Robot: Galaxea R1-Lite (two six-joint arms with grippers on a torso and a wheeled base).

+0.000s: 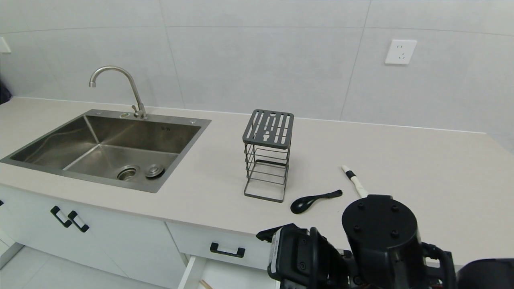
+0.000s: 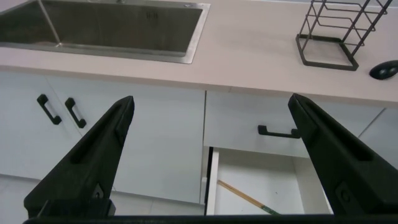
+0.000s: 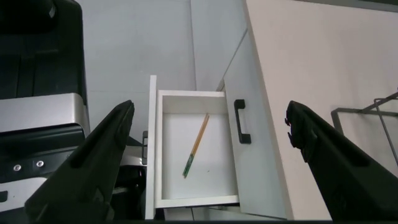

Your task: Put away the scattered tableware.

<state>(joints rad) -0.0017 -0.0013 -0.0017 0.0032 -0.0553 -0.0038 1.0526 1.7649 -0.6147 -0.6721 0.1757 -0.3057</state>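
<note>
Between pickups with left gripper (image 2: 211, 102) and right gripper (image 3: 209, 109) both spread open, empty, by the pulled-out white drawer (image 3: 177, 118); next, probably closing on the chopstick in the drawer.

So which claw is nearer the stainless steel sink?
Left: the left claw faces the cabinet below the steel sink's corner; right claw hangs over the open white drawer, farther along.
</note>
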